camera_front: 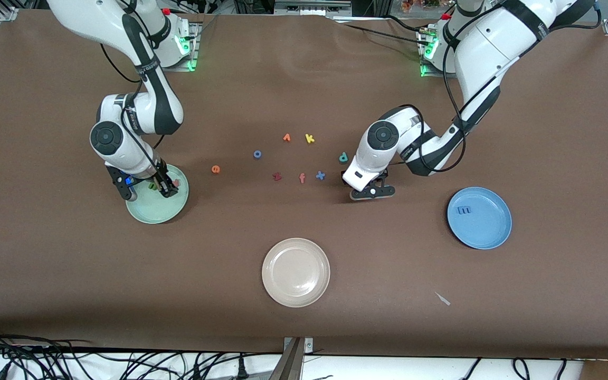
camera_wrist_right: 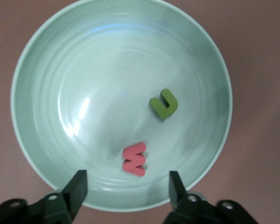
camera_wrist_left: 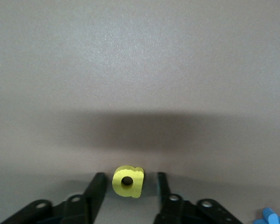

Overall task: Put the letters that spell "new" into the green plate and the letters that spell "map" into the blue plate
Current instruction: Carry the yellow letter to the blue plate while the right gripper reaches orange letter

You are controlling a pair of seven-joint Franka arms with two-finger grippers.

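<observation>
My right gripper [camera_front: 148, 189] hangs open over the green plate [camera_front: 151, 211], nothing between its fingers. In that plate [camera_wrist_right: 46, 70] lie the olive n [camera_wrist_right: 164, 103] and the pinkish-red w [camera_wrist_right: 134, 159]. The orange e [camera_front: 216, 169] lies on the table beside the plate, toward the middle. My left gripper [camera_front: 371, 192] is down at the table, open, its fingers [camera_wrist_left: 99, 184] standing either side of the yellow a [camera_wrist_left: 127, 181] with a gap on each side. The teal p [camera_front: 343, 157] lies just beside that arm's wrist. The light blue m [camera_front: 464, 210] lies in the blue plate [camera_front: 488, 232].
A beige plate [camera_front: 296, 272] sits nearest the front camera at mid-table. Loose letters lie mid-table: blue o [camera_front: 257, 154], orange pointed letter [camera_front: 286, 138], yellow k [camera_front: 310, 139], dark red z [camera_front: 277, 177], pink f [camera_front: 302, 178], blue x [camera_front: 320, 176].
</observation>
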